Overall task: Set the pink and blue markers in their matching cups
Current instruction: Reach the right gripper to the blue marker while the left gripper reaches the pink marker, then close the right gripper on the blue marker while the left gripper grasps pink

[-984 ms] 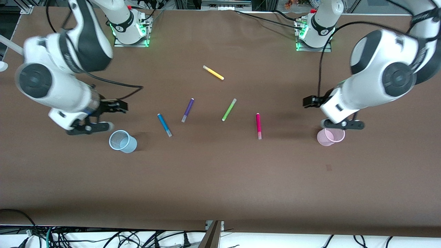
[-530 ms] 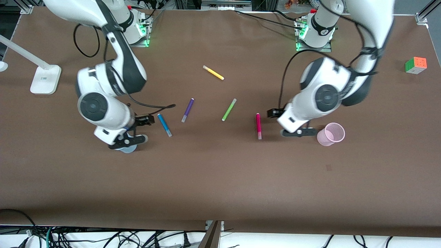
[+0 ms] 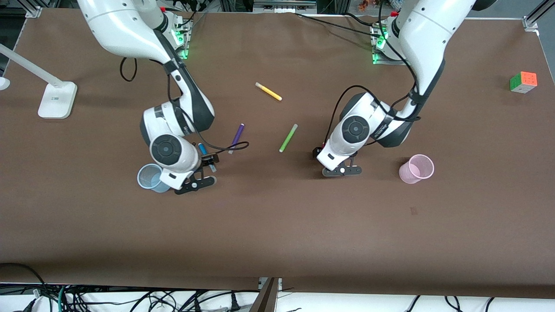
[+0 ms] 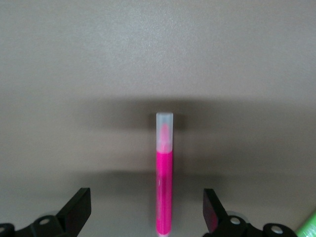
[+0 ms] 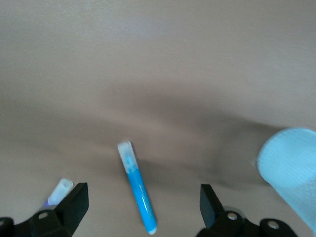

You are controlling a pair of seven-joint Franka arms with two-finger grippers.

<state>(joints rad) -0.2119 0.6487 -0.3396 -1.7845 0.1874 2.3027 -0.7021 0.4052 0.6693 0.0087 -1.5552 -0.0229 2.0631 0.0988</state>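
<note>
Brown table [image 3: 277,225] is bearing scattered markers. I am hovering my left gripper [image 4: 145,217], fingers apart, over the pink marker [image 4: 164,190]. I am hovering my right gripper [image 5: 143,215], fingers apart, over the blue marker [image 5: 138,192], beside the blue cup [image 3: 149,177].

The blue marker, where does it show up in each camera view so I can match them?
Front view: blue marker partly hidden under the right gripper, beside the purple marker.
Right wrist view: blue marker lying between the open right gripper fingers.
Left wrist view: not in it.
Shared landmark: blue cup.
</note>
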